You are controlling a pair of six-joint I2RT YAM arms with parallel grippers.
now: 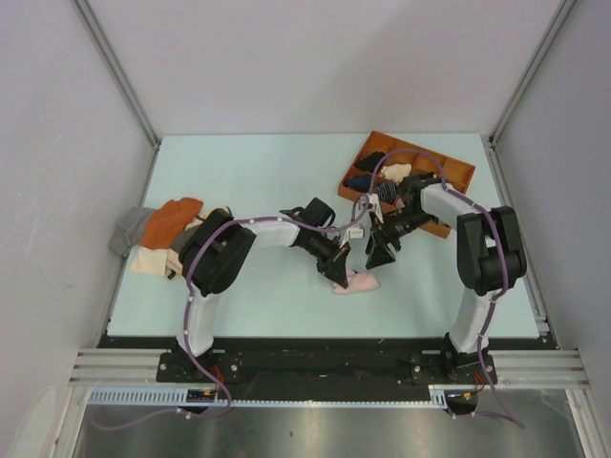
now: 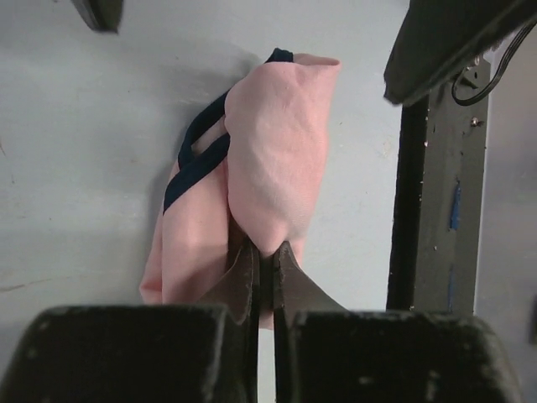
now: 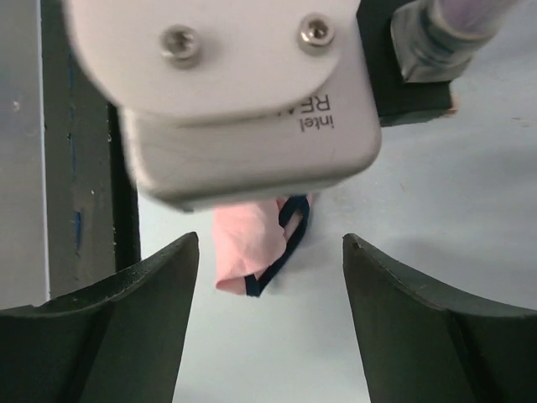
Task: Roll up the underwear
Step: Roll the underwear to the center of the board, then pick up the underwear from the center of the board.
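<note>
The underwear (image 1: 357, 281) is a rolled-up bundle of light pink fabric with dark navy edging, lying on the pale table near the middle front. My left gripper (image 1: 338, 274) is shut on its near end. In the left wrist view the jaws (image 2: 267, 254) pinch a fold of the underwear (image 2: 277, 151), and navy edging loops out on its left side. My right gripper (image 1: 380, 256) hangs just right of the bundle, apart from it. Its fingers (image 3: 269, 238) stand wide open with nothing between them, and the underwear (image 3: 243, 243) lies beyond, partly hidden by the left wrist's camera housing (image 3: 243, 101).
An orange compartment tray (image 1: 456, 176) holding several folded garments stands at the back right, close behind the right arm. A pile of cloths (image 1: 162, 231), orange, cream and grey, lies at the table's left edge. The black table edge (image 2: 436, 210) runs in front of the bundle.
</note>
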